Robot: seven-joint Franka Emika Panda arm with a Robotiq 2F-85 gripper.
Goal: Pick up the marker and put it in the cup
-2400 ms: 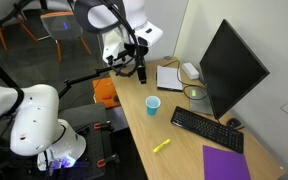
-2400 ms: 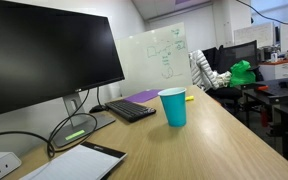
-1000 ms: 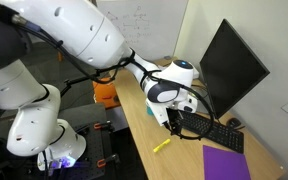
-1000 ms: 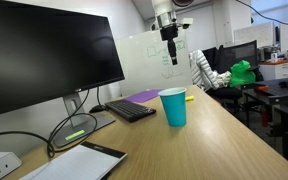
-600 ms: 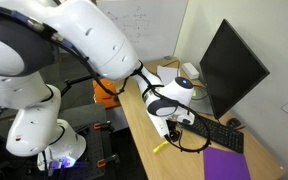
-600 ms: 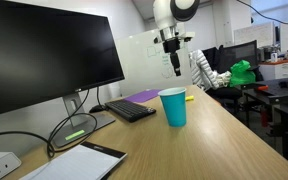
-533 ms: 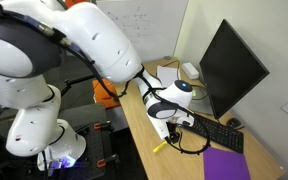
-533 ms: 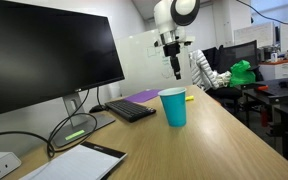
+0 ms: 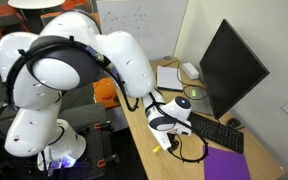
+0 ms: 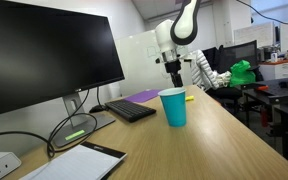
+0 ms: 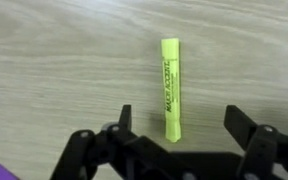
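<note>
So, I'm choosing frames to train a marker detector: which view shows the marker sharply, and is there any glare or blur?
Wrist view: the marker is sharp and evenly lit, with a little glare on the wood at the top edge, while the open pincer is a dark, soft silhouette. In an exterior view the arm looms large and blocks much of the desk. In an exterior view the cup is crisp and the pincer is small and distant.

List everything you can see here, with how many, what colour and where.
desk: one, light wood, under everything
marker: one, yellow, flat on the desk
cup: one, light blue, upright mid-desk
monitor: one, black, on the desk
keyboard: one, black, before the monitor
sheet: one, purple, beside the keyboard
notebook: one, white, by the monitor
object: one, orange, beside the desk
arm: one, white, bent over the desk
gripper: one, black, open, above the marker
</note>
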